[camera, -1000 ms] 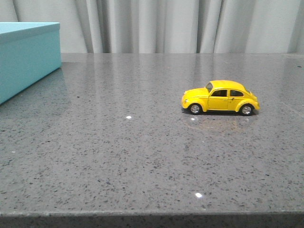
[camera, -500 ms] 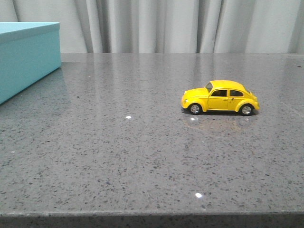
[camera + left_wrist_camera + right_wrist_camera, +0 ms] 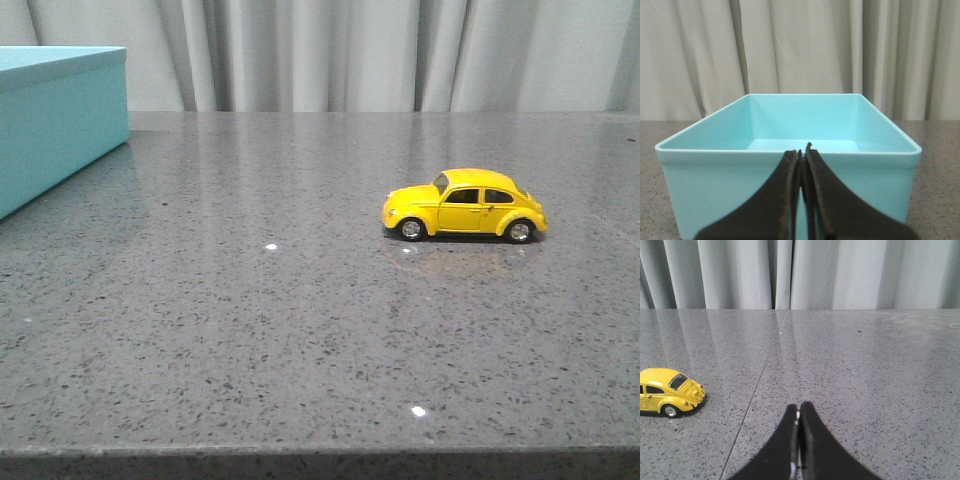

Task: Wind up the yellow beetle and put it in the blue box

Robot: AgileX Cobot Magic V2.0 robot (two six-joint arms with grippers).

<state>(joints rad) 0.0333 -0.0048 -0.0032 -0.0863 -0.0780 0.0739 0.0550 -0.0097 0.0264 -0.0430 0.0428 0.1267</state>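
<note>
The left gripper (image 3: 801, 152) has its two dark fingers pressed together, tips meeting with only a hairline seam between them, and nothing is pinched. It hangs just in front of the near wall of the box (image 3: 730, 185), tips level with the rim. The box is open-topped, and what shows of its pale blue inside holds nothing; it stands on the grey speckled table (image 3: 935, 200) with a curtain (image 3: 800, 50) behind it.

The right gripper (image 3: 799, 410) is likewise closed, fingers touching along their length and holding nothing. It points out over bare tabletop, apart from the beetle (image 3: 670, 397), which sits off to one side of the fingers with its rear end toward them.

In the front view neither gripper shows. The beetle (image 3: 465, 205) stands upright on all four wheels on the right half of the table (image 3: 250, 330), side-on, nose pointing left toward the box (image 3: 55, 120). The box rests at the far left edge, well apart from the car, partly cut off by the frame. Pale curtain (image 3: 350, 55) folds hang behind the table.
</note>
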